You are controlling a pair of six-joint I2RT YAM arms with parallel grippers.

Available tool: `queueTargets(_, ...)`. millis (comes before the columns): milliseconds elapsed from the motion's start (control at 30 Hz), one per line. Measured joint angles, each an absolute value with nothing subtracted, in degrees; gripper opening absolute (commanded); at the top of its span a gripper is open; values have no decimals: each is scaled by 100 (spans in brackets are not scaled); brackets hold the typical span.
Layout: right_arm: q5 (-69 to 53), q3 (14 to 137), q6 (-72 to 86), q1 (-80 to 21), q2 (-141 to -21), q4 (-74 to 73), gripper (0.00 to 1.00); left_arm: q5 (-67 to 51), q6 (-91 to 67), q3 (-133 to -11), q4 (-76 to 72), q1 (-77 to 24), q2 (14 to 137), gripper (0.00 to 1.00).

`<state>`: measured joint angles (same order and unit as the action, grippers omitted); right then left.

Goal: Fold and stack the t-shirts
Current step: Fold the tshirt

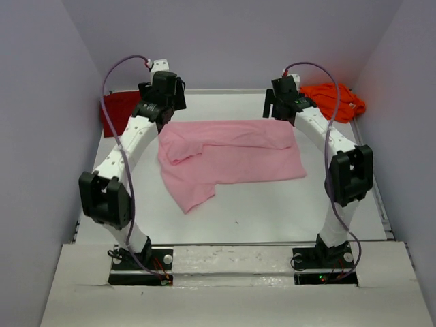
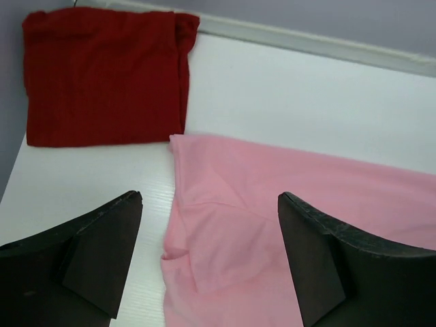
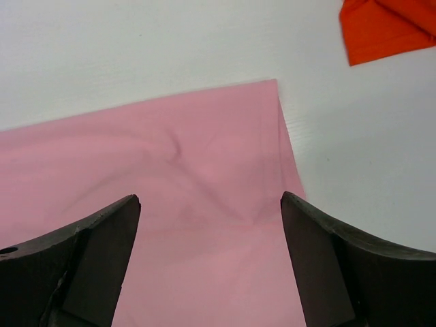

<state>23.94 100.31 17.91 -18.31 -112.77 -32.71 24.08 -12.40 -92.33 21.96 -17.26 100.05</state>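
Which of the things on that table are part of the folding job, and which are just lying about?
Part of the job:
- pink t-shirt, lying mid-table
- dark red t-shirt, folded at the far left
- orange t-shirt, at the far right corner

Just surroundings:
- white table
- grey walls

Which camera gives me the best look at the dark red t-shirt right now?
Left wrist: the dark red t-shirt lies folded flat, nearly whole in frame. Top external shows only part of it, behind the left arm. Right wrist misses it.
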Motion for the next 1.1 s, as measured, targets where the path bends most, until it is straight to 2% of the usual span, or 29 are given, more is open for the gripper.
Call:
queueTargets(133, 2438, 9122, 2040, -2154, -10095, -3212, 86, 2497, -1232, -8650, 1951, -2235, 8523, 91)
queueTargets(333, 2274, 6683, 2539, -2414, -8460, -2993, 87, 2261, -1264, -6029, 1645, -2613, 6493, 91)
queueTargets(467, 2364, 5642, 2755, -2394, -7977, -3026, 87, 2217, -1264, -5074, 1647, -2578, 5843, 91)
queueTargets(1100, 3262, 4713, 4174, -2397, -7487, -3710, 87, 1601, -1256, -4757, 1037, -2628, 6296, 91)
